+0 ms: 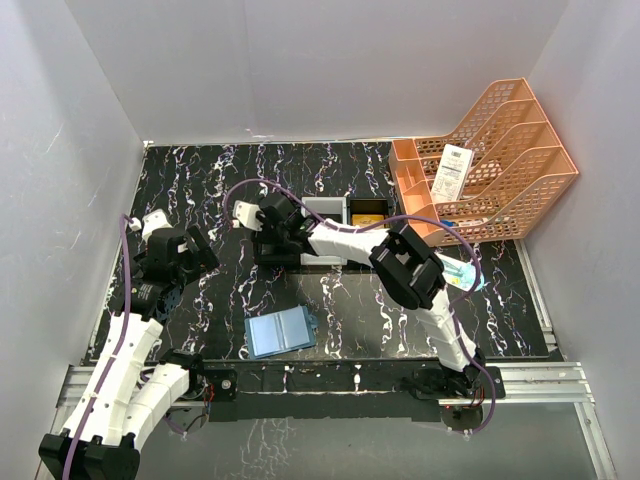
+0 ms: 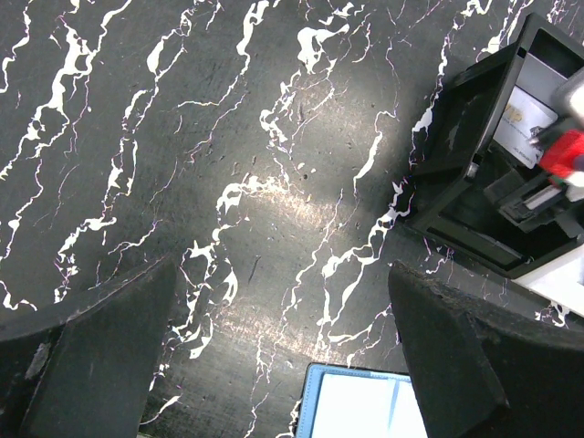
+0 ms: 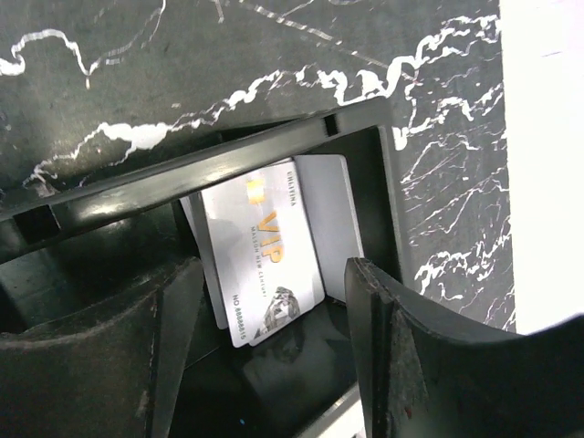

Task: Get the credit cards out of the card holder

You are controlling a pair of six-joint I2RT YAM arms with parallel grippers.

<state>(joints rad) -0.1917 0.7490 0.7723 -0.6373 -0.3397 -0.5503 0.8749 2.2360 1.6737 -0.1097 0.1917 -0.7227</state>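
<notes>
Your right gripper (image 3: 271, 274) is spread, pinching nothing, with a finger on either side of two greyish cards (image 3: 265, 246) lying in one compartment of the tray (image 3: 228, 160). Lift straight up so neither finger catches the tray wall or drags a card. Your left gripper (image 2: 283, 269) hangs wide apart over the table (image 2: 182, 137). The wallet (image 1: 281, 332) lies open nearby, its contents unclear.

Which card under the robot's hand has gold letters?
The top card, which says VIP. The grey card behind it shows no letters.
</notes>
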